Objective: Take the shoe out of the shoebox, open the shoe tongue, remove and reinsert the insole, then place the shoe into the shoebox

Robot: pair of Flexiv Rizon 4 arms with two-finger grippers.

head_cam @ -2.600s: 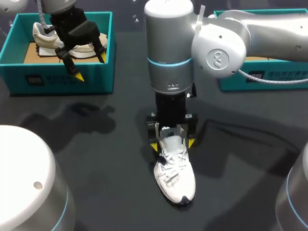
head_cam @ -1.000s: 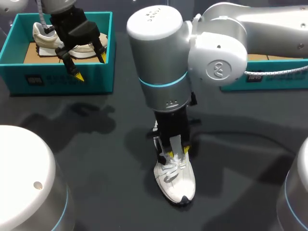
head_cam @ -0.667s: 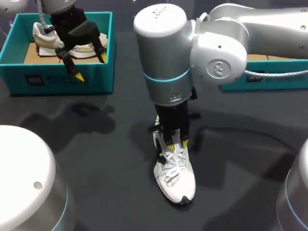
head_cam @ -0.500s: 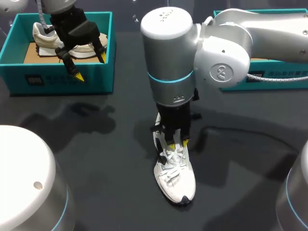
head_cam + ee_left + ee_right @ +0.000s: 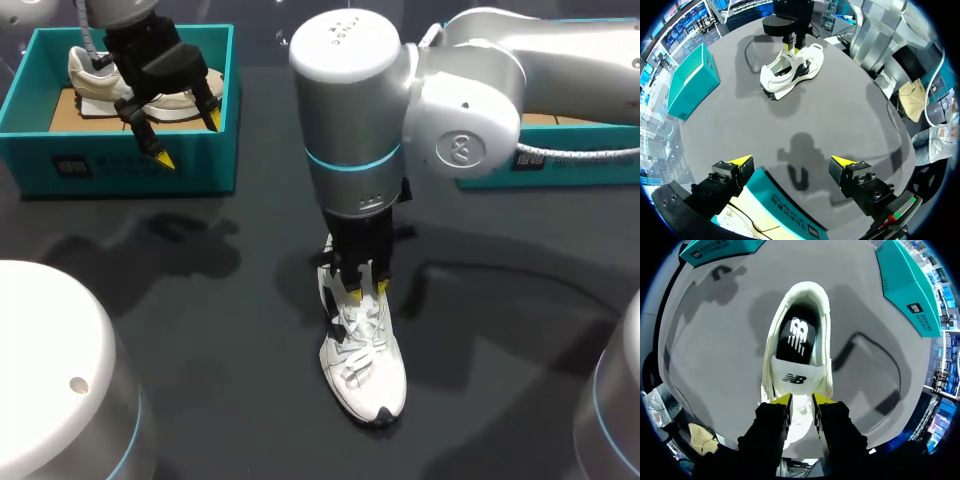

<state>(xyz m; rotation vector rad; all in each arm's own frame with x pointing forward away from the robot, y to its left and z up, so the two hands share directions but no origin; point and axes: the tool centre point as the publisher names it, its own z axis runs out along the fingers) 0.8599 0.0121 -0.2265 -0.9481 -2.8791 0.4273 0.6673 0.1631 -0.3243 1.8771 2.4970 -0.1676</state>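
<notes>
A white sneaker point(image 5: 363, 362) lies in the middle of the dark table, toe toward the front edge. My right gripper point(image 5: 364, 289) points down over its lace area. In the right wrist view the gripper point(image 5: 802, 400) has its yellow tips pressed on both sides of the white tongue point(image 5: 795, 377), shut on it. The black insole point(image 5: 800, 335) shows inside the shoe's opening ahead. My left gripper point(image 5: 186, 138) hangs open over the left teal shoebox point(image 5: 120, 165), nothing between its fingers point(image 5: 740, 162). The sneaker point(image 5: 790, 70) lies to the right of it, nearer the front.
A beige shoe point(image 5: 100, 85) lies in the left shoebox. A second teal shoebox point(image 5: 560, 165) stands at the back right, partly behind my right arm. White robot bases fill the front left point(image 5: 50, 380) and front right point(image 5: 615, 410) corners.
My right gripper moved from straddling the shoe, fingers wide, to being narrowed onto the tongue. In the last half second it lifted slightly. The left arm has not moved.
</notes>
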